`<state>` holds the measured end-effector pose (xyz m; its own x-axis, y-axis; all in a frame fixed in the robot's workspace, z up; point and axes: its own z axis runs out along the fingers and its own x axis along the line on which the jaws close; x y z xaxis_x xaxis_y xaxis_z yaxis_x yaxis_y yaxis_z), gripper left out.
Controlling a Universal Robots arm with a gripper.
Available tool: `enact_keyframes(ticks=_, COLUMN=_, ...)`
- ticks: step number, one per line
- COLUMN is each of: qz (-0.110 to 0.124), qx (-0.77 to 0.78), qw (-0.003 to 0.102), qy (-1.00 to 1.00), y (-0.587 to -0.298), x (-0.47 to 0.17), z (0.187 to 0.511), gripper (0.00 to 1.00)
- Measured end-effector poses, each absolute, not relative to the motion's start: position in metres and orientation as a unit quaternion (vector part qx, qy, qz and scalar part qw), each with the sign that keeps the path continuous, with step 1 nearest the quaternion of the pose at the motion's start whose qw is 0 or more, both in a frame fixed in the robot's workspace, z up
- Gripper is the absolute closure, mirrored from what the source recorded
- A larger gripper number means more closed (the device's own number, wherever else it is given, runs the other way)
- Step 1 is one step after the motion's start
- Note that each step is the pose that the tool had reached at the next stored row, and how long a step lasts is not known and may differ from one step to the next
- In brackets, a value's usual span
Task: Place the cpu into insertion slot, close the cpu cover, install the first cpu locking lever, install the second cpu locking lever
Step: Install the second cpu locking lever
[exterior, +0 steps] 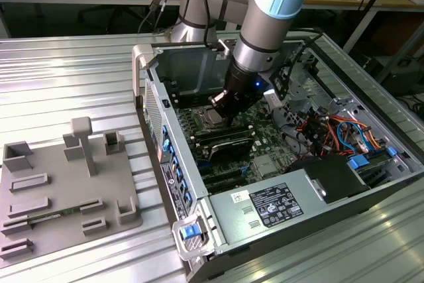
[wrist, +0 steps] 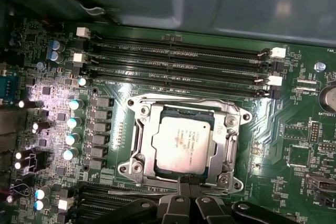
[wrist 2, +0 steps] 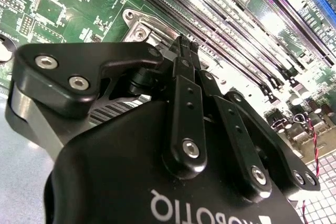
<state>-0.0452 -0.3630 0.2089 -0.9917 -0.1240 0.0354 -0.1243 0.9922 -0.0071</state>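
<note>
In the first wrist view the cpu [wrist: 181,142], a silvery-tan square chip, lies flat in the insertion slot [wrist: 137,169]. The cpu cover [wrist: 143,132], a silvery frame plate, lies down around the chip, whose face shows through its window. My gripper [wrist: 186,182] is shut with nothing between its fingers, its tips at the socket's edge. In the second wrist view the black fingers [wrist 2: 185,108] converge to a point by a corner of the socket's metal rim [wrist 2: 137,24]. In the exterior view the gripper [exterior: 222,112] reaches down into the open computer case, right beside the socket [exterior: 209,120].
Long black memory slots [wrist: 178,61] run beside the socket, and a row of capacitors [wrist: 73,124] stands on another side. The case walls [exterior: 156,107], a power supply [exterior: 278,203] and coloured cables [exterior: 334,130] surround the board. A grey fixture plate [exterior: 66,183] lies at the exterior view's left.
</note>
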Motion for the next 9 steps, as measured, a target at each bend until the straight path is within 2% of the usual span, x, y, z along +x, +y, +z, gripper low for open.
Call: enact_keyframes(ticks=9, qz=0.001, qx=0.062, qw=0.017, qy=-0.998, y=-0.3613, x=-0.0471, z=0.2059, gripper=0.89)
